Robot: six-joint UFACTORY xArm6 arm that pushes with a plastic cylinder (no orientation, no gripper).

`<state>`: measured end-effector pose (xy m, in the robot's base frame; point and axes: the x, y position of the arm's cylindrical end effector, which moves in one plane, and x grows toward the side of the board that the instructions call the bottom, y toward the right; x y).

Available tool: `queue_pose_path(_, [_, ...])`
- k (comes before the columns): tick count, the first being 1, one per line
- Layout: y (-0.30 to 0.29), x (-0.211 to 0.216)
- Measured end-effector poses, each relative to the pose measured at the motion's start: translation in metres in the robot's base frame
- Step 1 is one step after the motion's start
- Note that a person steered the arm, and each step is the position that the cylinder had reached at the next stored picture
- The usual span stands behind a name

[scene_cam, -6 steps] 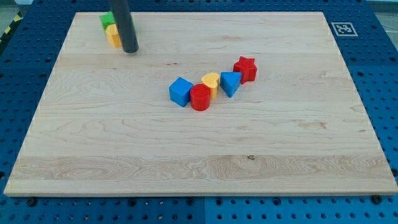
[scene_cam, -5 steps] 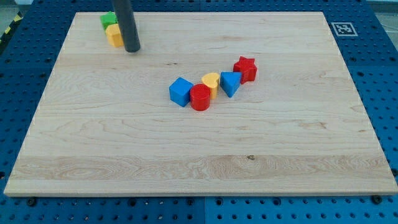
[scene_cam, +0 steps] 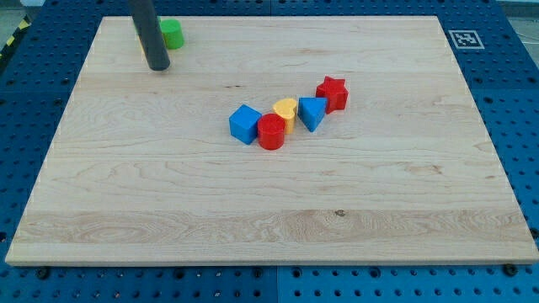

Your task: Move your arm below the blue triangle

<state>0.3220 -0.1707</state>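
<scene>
Progress close to nil, judging by the layout: my tip (scene_cam: 157, 67) planted in the upper left of the frame, well apart from the blue triangle (scene_cam: 312, 113), which sits just right of the middle, wedged between a yellow heart (scene_cam: 285, 110) on its left and a red star (scene_cam: 332, 93) to its upper right. Further along the same slanting row, toward lower left: a red cylinder (scene_cam: 271, 132) and a blue cube (scene_cam: 244, 124), all packed touching or nearly so. Just beside the rod, to its right, a green block (scene_cam: 172, 34), shape hard to make out; possibly a sliver of something yellow behind the rod, too hidden to tell. Remaining, by estimate: nearly the whole job, a long diagonal run down and rightward to the bare wood under the triangle, best steered beneath the row so as not to knock it. No pincer on this rig, so nothing to report as open or closed. Pale wooden desk (scene_cam: 278, 210), grain running sideways, resting on blue perforated panel (scene_cam: 522, 101); small black-and-white marker (scene_cam: 464, 39) in the upper right corner.
</scene>
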Motion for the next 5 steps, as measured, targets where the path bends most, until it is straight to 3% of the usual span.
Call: queue_pose_path(5, [0.003,0.039])
